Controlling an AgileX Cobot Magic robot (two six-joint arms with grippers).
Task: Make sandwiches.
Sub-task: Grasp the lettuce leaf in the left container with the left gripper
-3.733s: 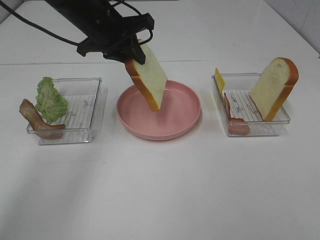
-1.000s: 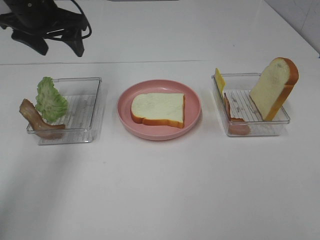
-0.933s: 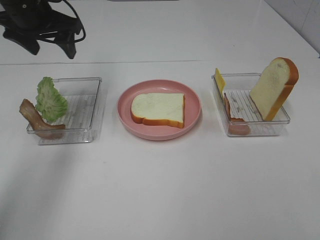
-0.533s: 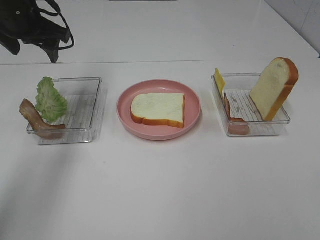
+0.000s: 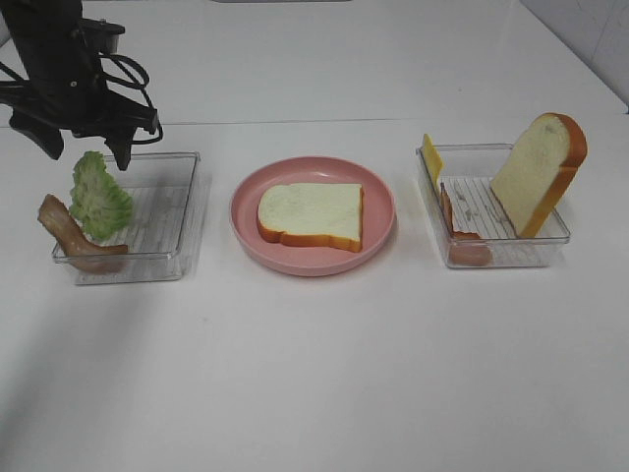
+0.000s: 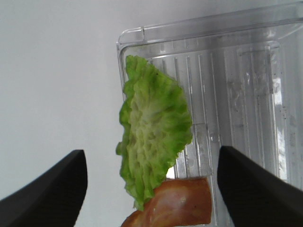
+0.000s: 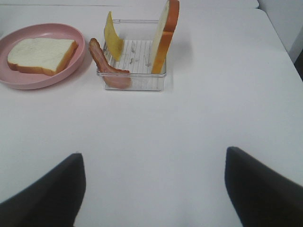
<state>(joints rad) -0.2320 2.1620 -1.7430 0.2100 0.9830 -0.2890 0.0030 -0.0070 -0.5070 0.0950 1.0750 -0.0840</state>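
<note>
We see the white table (image 5: pixel 314 374) with a pink plate (image 5: pixel 381 211) at its middle and one bread slice (image 5: pixel 311 214) lying flat on it. In the left tray (image 5: pixel 162 221), the lettuce (image 5: pixel 98 202) stands just below our left gripper (image 5: pixel 86 152), whose jaws are spread wide and empty. Our right gripper (image 7: pixel 154 189) is also spread wide and empty.

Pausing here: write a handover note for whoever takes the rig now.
Left gripper: open, above the lettuce in the left tray, touching nothing.
Right gripper: open, empty, back from the right tray.
Done: one bread slice flat on the pink plate.
Left: stack lettuce, bacon (a strip in each tray), cheese, then the second bread slice leaning in the right tray.
</note>
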